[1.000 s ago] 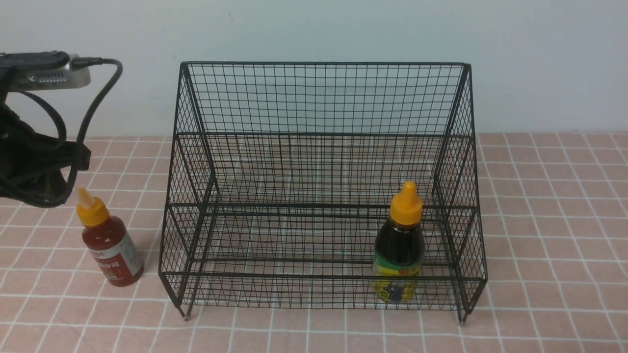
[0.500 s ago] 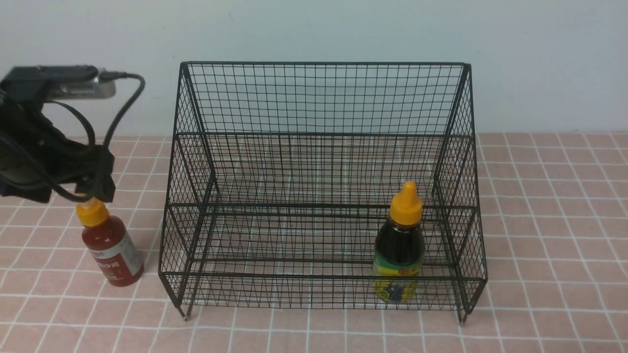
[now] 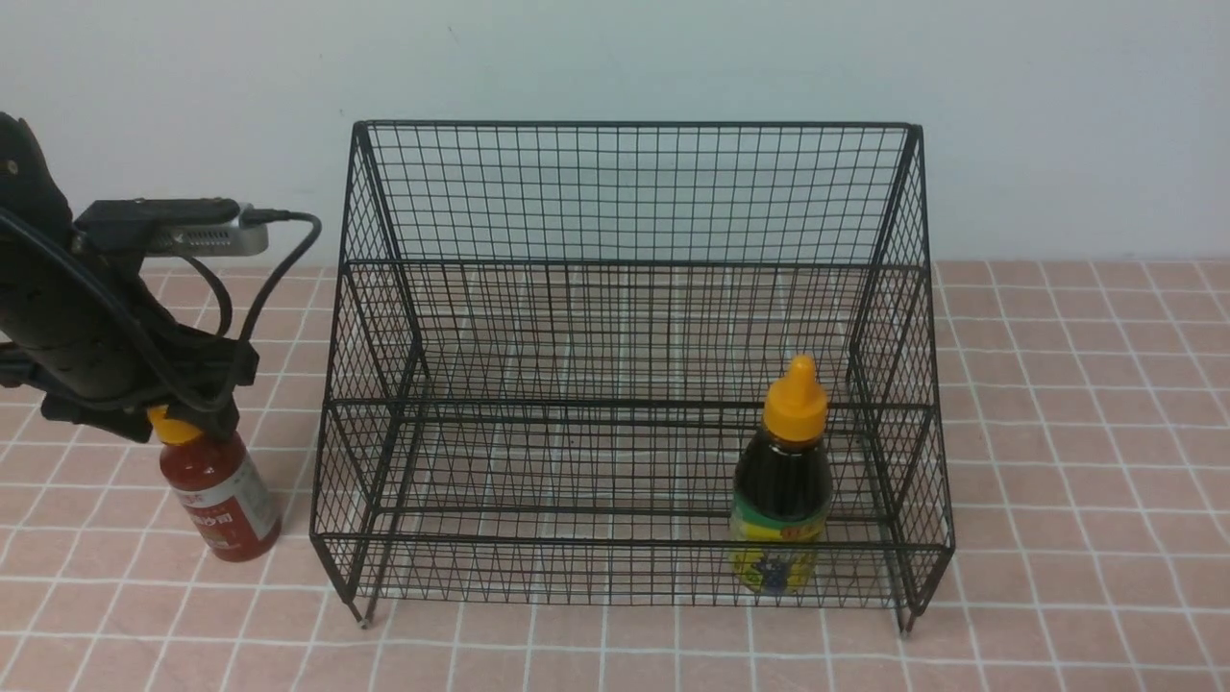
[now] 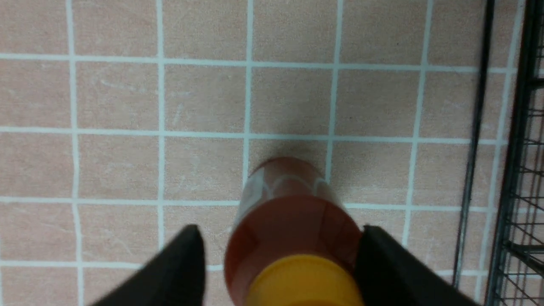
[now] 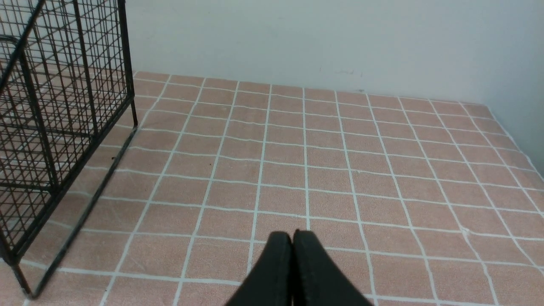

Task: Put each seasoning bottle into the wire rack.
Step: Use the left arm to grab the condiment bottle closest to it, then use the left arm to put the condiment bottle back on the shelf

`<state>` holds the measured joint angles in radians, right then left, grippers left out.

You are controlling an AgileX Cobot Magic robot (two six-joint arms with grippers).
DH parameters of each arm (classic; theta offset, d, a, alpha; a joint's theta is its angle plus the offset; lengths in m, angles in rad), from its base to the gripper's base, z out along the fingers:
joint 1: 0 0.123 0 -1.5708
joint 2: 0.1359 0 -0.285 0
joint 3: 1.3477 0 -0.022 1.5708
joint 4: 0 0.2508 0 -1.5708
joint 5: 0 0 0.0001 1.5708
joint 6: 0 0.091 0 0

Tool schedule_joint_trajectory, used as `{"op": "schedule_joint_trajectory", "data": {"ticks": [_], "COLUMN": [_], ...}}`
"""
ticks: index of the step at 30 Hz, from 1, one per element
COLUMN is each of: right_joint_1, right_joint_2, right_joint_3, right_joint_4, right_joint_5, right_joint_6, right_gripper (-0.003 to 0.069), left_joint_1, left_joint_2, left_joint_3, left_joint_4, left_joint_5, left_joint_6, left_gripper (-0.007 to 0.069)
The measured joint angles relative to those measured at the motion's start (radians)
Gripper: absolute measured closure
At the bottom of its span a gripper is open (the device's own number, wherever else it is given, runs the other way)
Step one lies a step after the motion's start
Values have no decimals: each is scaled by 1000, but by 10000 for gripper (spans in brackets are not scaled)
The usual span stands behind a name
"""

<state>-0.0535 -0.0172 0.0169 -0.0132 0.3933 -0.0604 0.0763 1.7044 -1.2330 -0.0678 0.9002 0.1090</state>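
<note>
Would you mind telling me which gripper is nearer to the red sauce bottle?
Left. The left gripper straddles the red sauce bottle, jaws open; the right gripper hangs shut on the other side of the wire rack.

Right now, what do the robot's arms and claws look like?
The left arm is black and chunky, with a looping black cable and a silver box. The left gripper and right gripper have smooth black wedge-shaped fingers.
</note>
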Motion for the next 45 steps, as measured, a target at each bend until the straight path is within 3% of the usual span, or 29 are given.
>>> {"op": "schedule_joint_trajectory", "data": {"ticks": [1, 2, 6, 15, 22, 27, 31, 36, 45], "right_joint_1": [0, 0, 0, 0, 0, 0, 0, 0, 0], "right_joint_2": [0, 0, 0, 0, 0, 0, 0, 0, 0], "right_joint_3": [0, 0, 0, 0, 0, 0, 0, 0, 0], "right_joint_4": [0, 0, 0, 1, 1, 1, 1, 1, 1], "right_joint_5": [0, 0, 0, 0, 0, 0, 0, 0, 0], "right_joint_6": [0, 0, -1, -1, -3, -3, -3, -3, -4], "right_gripper": [671, 671, 671, 671, 671, 671, 671, 671, 671], "left_joint_1": [0, -1, -4, -9, -32, -140, -324, -467, -580], "left_joint_2": [0, 0, -1, -137, -285, -353, -355, -306, -130], "left_joint_3": [-1, -3, -14, -238, -341, -344, -344, -344, -344], "left_joint_4": [-1, -2, 2, 1, -68, -68, -74, -41, 5], "left_joint_5": [0, 2, 33, 298, 350, 362, 377, 377, 373], "left_joint_6": [0, 0, 0, 0, 0, 0, -16, -83, -98], "left_gripper": [340, 347, 340, 340, 340, 340, 340, 340, 340]}}
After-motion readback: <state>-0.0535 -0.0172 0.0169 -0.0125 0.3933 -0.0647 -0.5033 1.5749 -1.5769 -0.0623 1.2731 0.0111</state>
